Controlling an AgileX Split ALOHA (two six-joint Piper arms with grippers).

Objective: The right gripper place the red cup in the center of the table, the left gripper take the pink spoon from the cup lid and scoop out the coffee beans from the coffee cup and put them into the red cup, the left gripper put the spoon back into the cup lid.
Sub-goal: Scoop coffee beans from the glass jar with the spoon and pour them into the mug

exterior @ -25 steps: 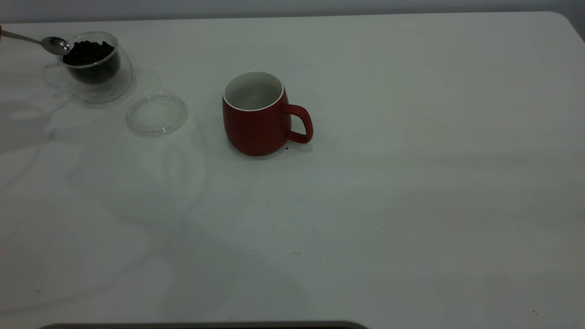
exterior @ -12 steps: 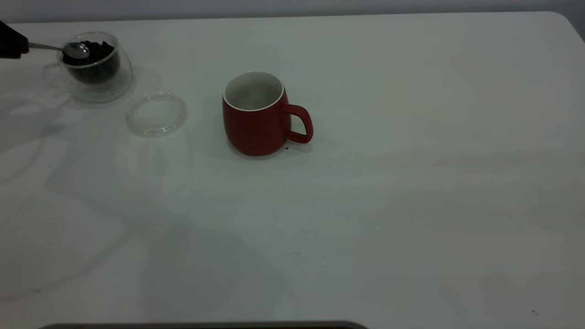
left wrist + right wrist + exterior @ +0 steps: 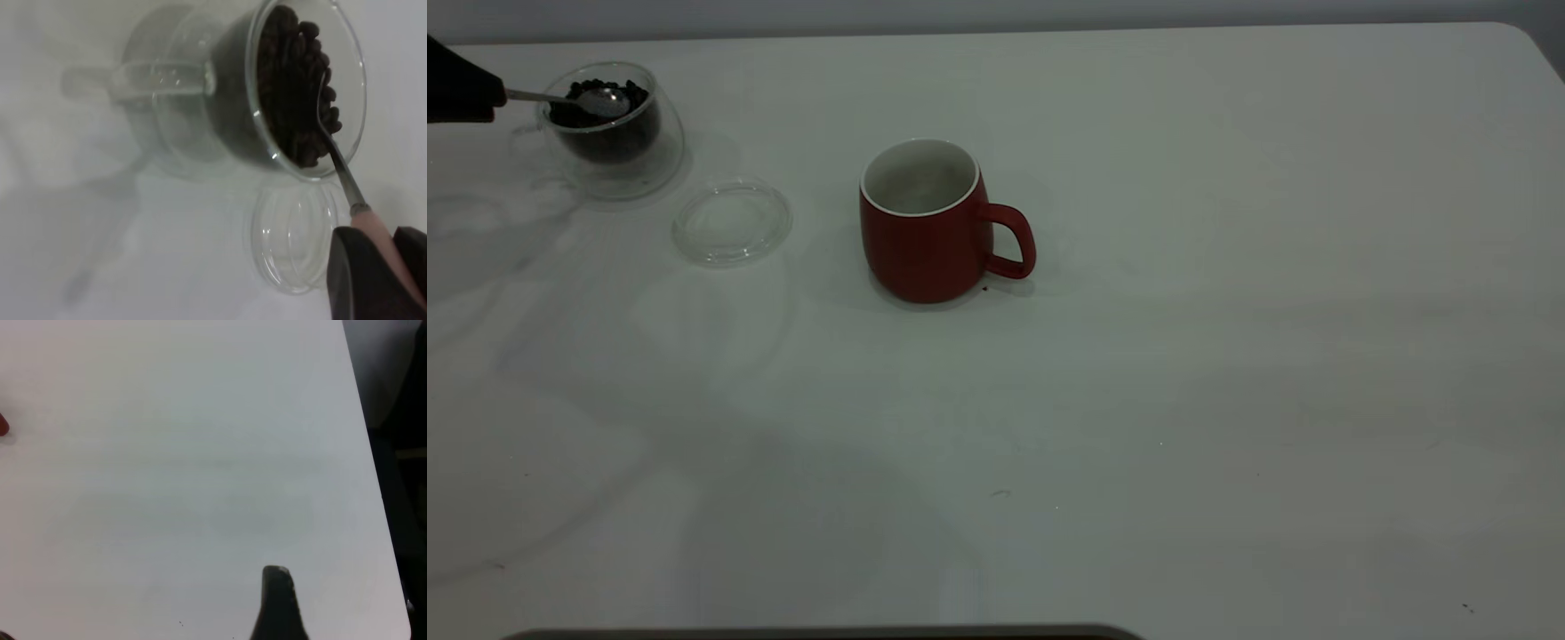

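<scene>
The red cup (image 3: 925, 222) stands upright near the middle of the table (image 3: 1183, 400), its white inside bare and its handle to the right. At the far left the clear coffee cup (image 3: 609, 133) holds coffee beans (image 3: 293, 87). My left gripper (image 3: 463, 91) comes in from the left edge, shut on the pink spoon (image 3: 371, 225). The spoon's metal bowl (image 3: 607, 102) lies on top of the beans inside the cup's mouth. Between the two cups the cup lid (image 3: 732, 222) lies flat with nothing on it. My right gripper (image 3: 277, 608) hovers over bare table.
The table's right edge and rounded corner (image 3: 373, 520) lie close to the right gripper, with dark floor beyond. A sliver of the red cup (image 3: 2, 425) shows at the right wrist view's border. A dark strip (image 3: 827, 633) runs along the table's near edge.
The left gripper has come into view from the left. It carried the spoon's bowl rightward, from outside the coffee cup's rim to over the beans. Cups and lid have not moved.
</scene>
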